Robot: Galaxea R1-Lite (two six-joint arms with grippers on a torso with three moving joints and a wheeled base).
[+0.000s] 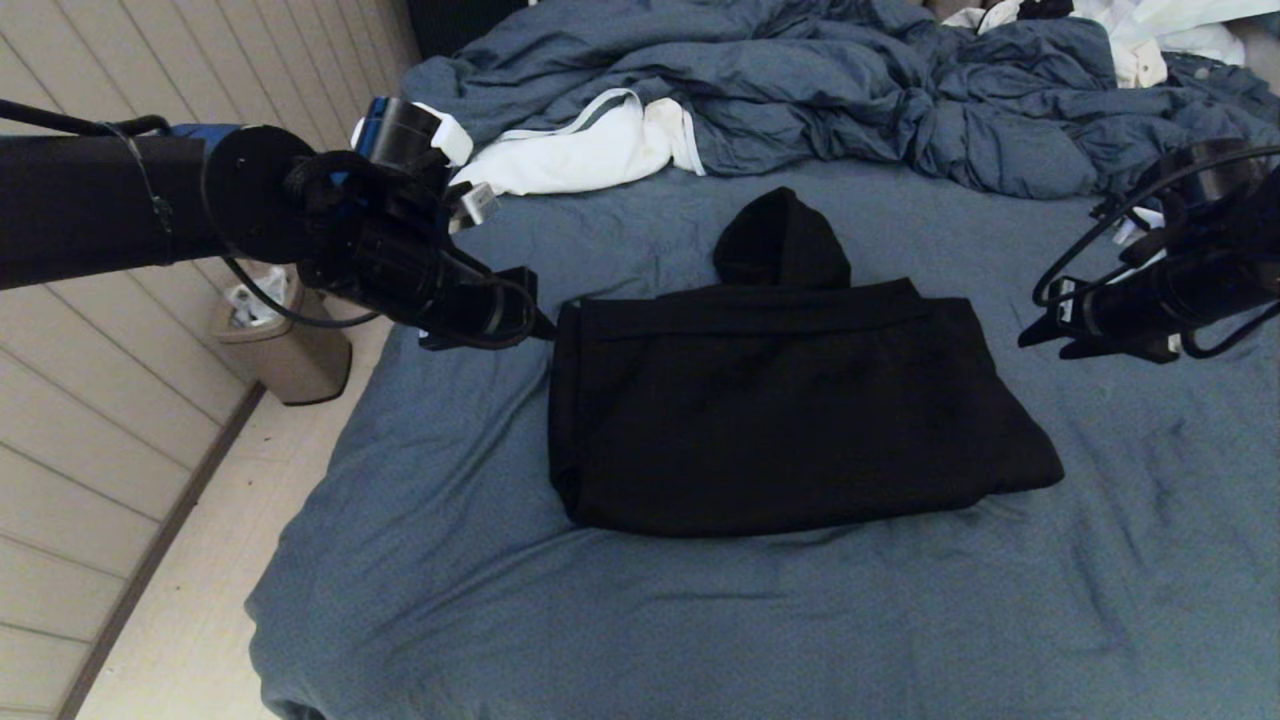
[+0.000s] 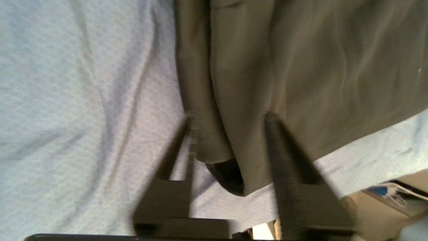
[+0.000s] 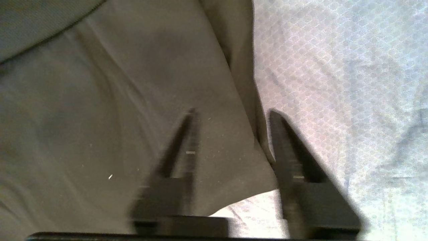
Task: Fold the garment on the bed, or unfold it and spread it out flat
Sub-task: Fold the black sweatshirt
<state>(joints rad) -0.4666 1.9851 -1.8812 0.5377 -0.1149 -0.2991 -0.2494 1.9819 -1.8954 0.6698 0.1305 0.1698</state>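
One black hoodie, the garment (image 1: pixel 780 420), sits roughly mid-bed (image 1: pixel 420 580) on the blue-grey sheet, already doubled into a chunky rectangle with its hood (image 1: pixel 782 240) poking out toward the far side, so I'd guess the folding is partly done and not finished. Two arms are in play, one per side, which makes sense for a wide soft thing like this: you want both ends handled together so it doesn't skew. The left end effector (image 2: pixel 229 117) is at the hoodie's left far corner, fingers parted with a folded edge of fabric lying between them, but not pinched as far as I can see, so nothing held. The right end effector (image 3: pixel 230 112) hovers off the right edge, fingers also apart, straddling the cloth edge where it meets the sheet, also empty. Head view shows both raised a bit above the bed. Behind it all: one rumpled duvet (image 1: pixel 850 90), one white cloth with grey trim (image 1: pixel 590 145), and one small bin (image 1: pixel 275 345) on the floor.
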